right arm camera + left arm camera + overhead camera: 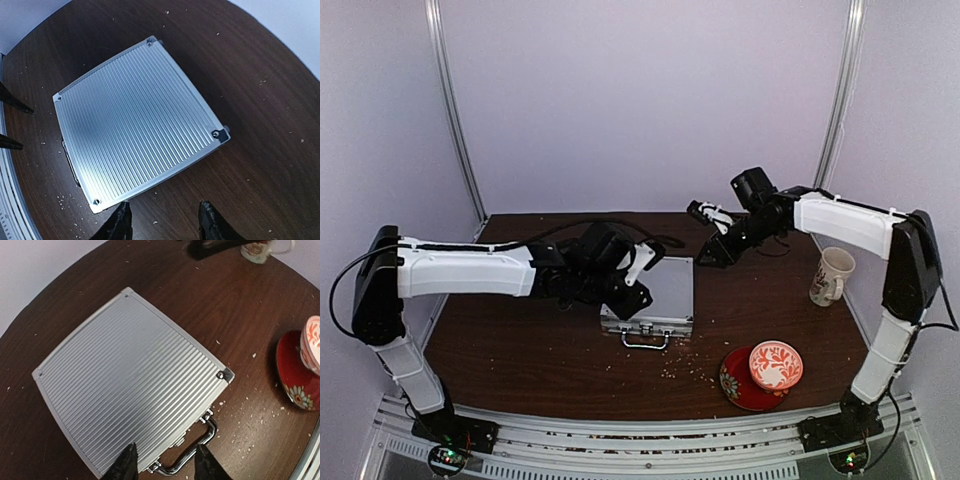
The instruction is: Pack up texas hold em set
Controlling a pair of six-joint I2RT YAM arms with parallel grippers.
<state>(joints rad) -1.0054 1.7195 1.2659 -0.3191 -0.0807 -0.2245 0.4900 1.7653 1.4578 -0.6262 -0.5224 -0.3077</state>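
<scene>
The texas hold em set shows as a small silver ribbed briefcase point(665, 292), lying flat on the dark wooden table with its lid down. Its chrome handle point(645, 340) faces the near edge. My left gripper point(638, 280) hovers over the case's front-left part. In the left wrist view its dark fingers point(125, 465) stand apart above the case point(130, 385) and handle point(192, 450), holding nothing. My right gripper point(708, 232) hangs open beside the case's far right corner. In the right wrist view the right gripper point(165, 220) is over bare wood just off the case point(135, 130).
A white mug point(832, 275) stands at the right side. A red-and-white patterned bowl point(775, 365) sits on a red saucer point(738, 385) at the front right. Pale crumbs point(685, 372) lie scattered in front of the case. White walls close in the back and sides.
</scene>
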